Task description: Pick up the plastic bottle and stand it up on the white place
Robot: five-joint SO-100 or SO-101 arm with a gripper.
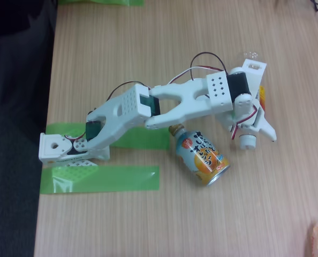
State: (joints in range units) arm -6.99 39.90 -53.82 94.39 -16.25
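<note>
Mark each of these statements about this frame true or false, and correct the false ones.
1. The light-blue and orange metal bottle-can with a gold cap lies on its side on the wooden table. True.
2. Two strips of green tape lie by the white arm's base. True.
3. The bottle-can sits between the gripper's fingers. False: it lies beside the arm, apart from the gripper, under the forearm in the fixed view.
4. The arm is folded back over its base. False: it stretches out to the right, with the gripper over an orange-labelled object that is mostly hidden.
5. The table is bare metal. False: it is light wood grain.
</note>
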